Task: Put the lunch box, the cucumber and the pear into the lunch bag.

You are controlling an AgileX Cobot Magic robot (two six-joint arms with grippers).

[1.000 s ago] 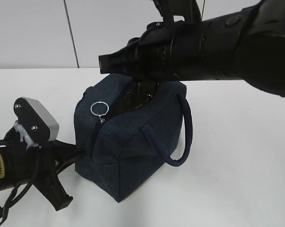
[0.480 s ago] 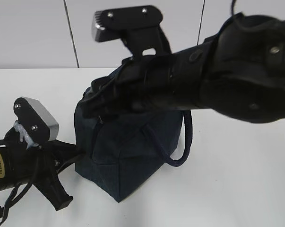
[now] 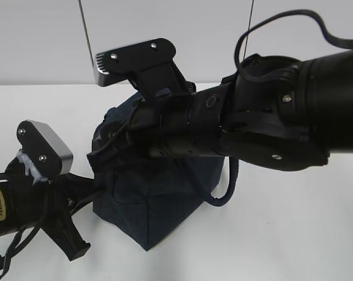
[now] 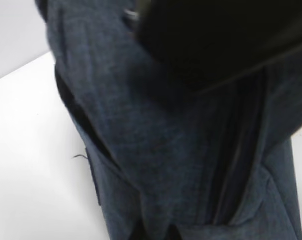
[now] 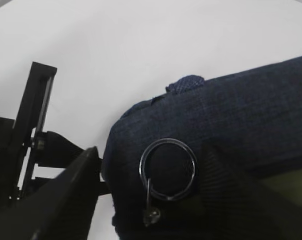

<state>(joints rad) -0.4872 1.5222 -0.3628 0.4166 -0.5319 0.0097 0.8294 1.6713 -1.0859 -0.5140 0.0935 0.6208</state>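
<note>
Navy fabric bag (image 3: 158, 205) stands mid-table, ring pull (image 5: 168, 169) at its left end. Right gripper (image 3: 109, 153) hovers just over that ring, nearer than the left gripper (image 3: 85, 190), which touches the bag's left wall; the left gripper is shut, the right mostly open.

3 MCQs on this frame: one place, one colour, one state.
1. Where does the left end effector sit?
A. at the lunch bag's lower left side
B. above the bag
C. far right of the table

2. What colour is the lunch bag?
A. red
B. dark navy
C. yellow

3. How does the ring pull lie?
A. missing
B. lying on the table
C. hanging on the zipper against the fabric

Answers: 1 A, the exterior view shows it against that side. 2 B, navy fabric in every view. 3 C, the right wrist view shows it on the bag.
</note>
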